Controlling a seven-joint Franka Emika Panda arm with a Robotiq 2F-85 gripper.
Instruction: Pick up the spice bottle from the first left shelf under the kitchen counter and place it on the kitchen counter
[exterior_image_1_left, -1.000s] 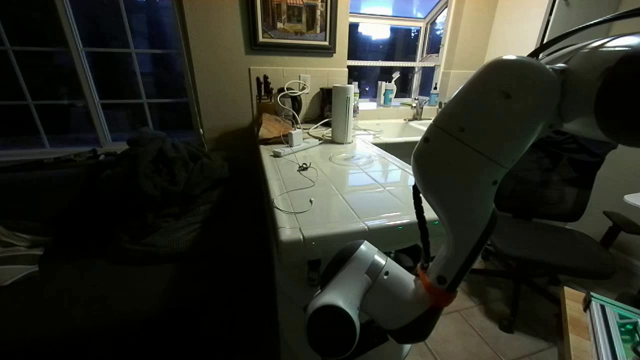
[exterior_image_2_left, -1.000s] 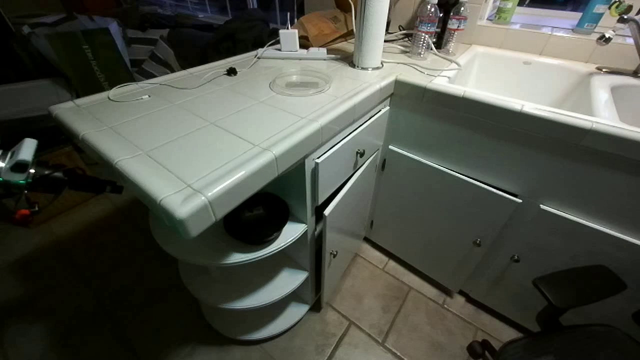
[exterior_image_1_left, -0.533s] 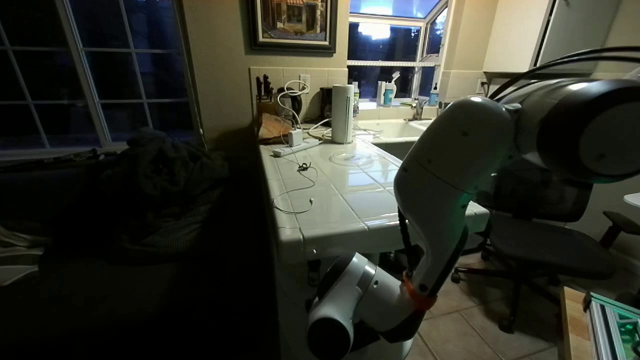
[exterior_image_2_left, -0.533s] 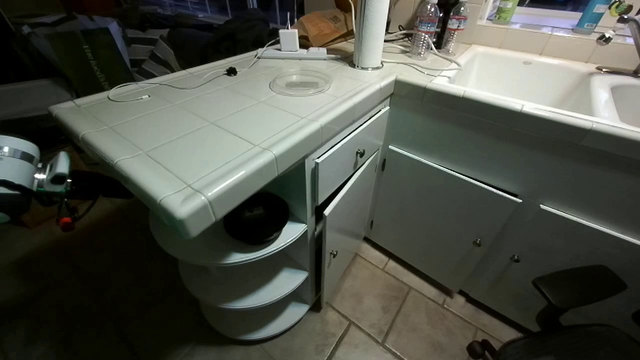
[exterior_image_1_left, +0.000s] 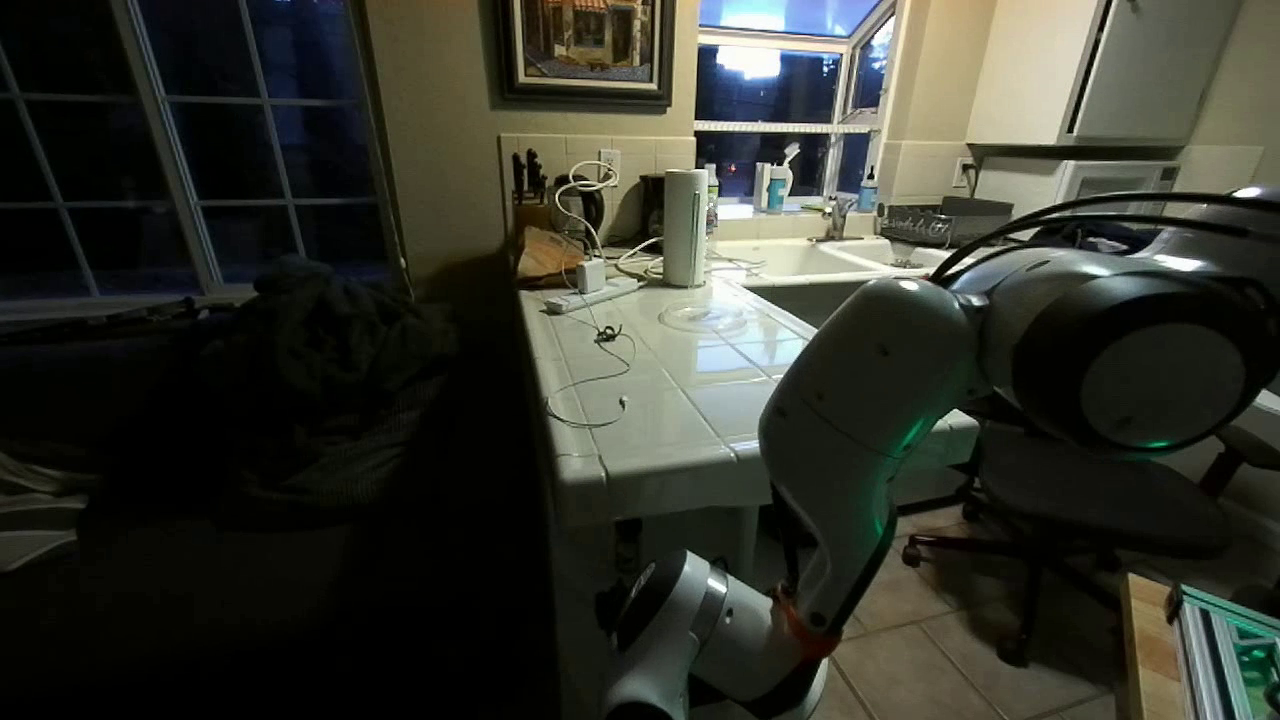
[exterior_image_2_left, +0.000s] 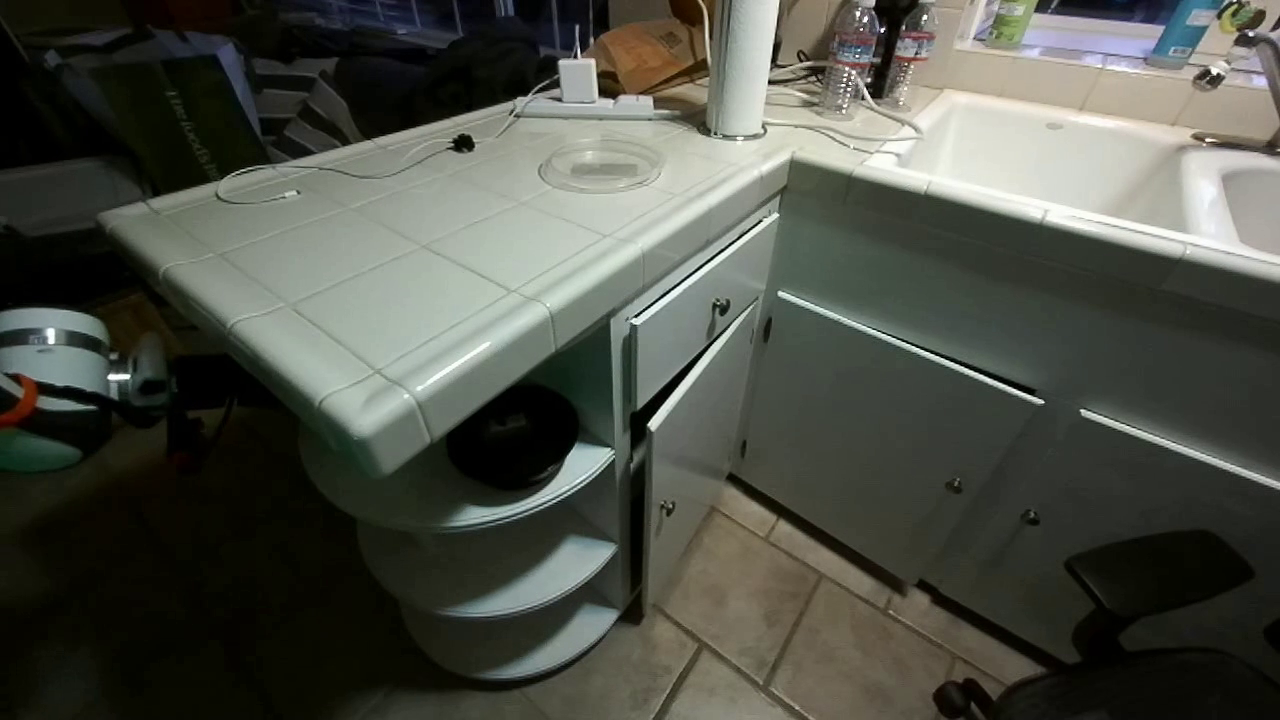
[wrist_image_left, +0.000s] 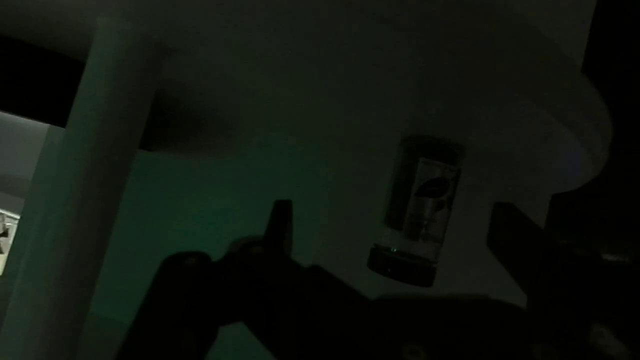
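Observation:
The spice bottle (wrist_image_left: 425, 210) shows in the wrist view as a clear bottle with a pale label and dark ends, tilted in the picture. It stands in a dark space under the counter and is not seen in the exterior views. My gripper (wrist_image_left: 392, 212) is open, one finger on each side of the bottle with a gap on both sides. How far the bottle is beyond the fingertips is hard to tell. The white tiled kitchen counter (exterior_image_1_left: 665, 430) shows in both exterior views (exterior_image_2_left: 430, 250). In an exterior view the arm (exterior_image_2_left: 60, 350) is low beside the counter's end; the fingers are lost in shadow.
A pale post (wrist_image_left: 100, 150) stands left in the wrist view; a curved shelf edge (wrist_image_left: 595, 145) is at right. Rounded shelves (exterior_image_2_left: 560, 485) hold a black round object (exterior_image_2_left: 515, 435). On the counter are a cable (exterior_image_2_left: 340, 175), a clear round dish (exterior_image_2_left: 600, 165) and a paper roll (exterior_image_2_left: 740, 70).
The arm has come down steadily; its elbow and forearm are lower and further left in an exterior view. The wrist has come further into view at the counter's end.

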